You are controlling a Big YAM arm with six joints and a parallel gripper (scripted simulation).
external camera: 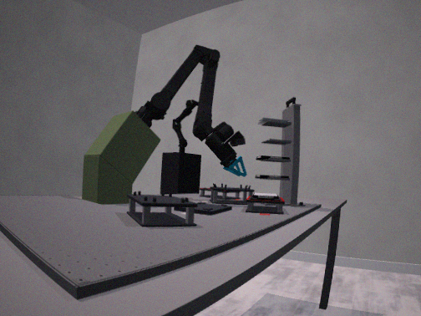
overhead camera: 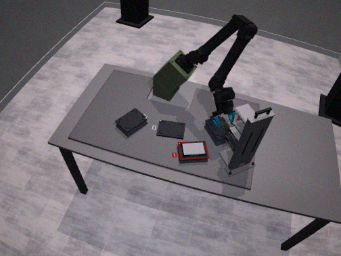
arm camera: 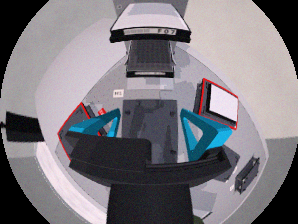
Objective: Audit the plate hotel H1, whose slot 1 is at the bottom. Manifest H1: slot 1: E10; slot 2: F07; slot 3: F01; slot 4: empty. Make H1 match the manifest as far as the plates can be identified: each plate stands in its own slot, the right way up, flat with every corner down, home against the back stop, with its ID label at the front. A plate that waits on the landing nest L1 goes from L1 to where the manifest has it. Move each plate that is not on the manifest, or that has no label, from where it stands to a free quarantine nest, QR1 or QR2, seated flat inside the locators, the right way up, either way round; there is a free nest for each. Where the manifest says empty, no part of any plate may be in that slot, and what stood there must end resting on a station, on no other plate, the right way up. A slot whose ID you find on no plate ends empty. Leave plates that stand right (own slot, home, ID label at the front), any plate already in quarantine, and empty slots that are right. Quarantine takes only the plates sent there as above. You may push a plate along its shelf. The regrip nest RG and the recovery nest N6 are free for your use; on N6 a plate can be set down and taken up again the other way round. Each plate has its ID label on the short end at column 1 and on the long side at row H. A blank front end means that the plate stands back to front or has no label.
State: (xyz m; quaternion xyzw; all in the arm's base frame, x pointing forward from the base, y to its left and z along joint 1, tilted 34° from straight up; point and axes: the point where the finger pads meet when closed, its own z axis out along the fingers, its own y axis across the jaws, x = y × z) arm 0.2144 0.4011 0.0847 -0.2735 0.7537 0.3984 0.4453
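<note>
The plate hotel H1 (overhead camera: 252,142) (external camera: 291,150) stands at the right of the mat, a grey tower with four shelves facing the arm. A white-topped plate (overhead camera: 246,112) (arm camera: 152,22) lies on its second shelf from the bottom. A dark plate shows on the shelf below; I cannot read its label. My gripper (overhead camera: 223,121) (external camera: 237,167) (arm camera: 150,111) is open and empty. It hangs tilted toward the hotel's front, above a dark raised nest (overhead camera: 214,133) (external camera: 227,193) (arm camera: 149,106). A red-rimmed quarantine nest (overhead camera: 181,153) (external camera: 265,201) (arm camera: 204,90) holds a white-topped plate (overhead camera: 193,148) (arm camera: 221,104).
A second red-rimmed nest (arm camera: 68,123) shows left of the fingers in the wrist view. A flat dark nest (overhead camera: 170,129) and a raised dark nest (overhead camera: 131,121) (external camera: 160,205) stand further left. The green arm base (overhead camera: 169,78) (external camera: 117,156) is at the back.
</note>
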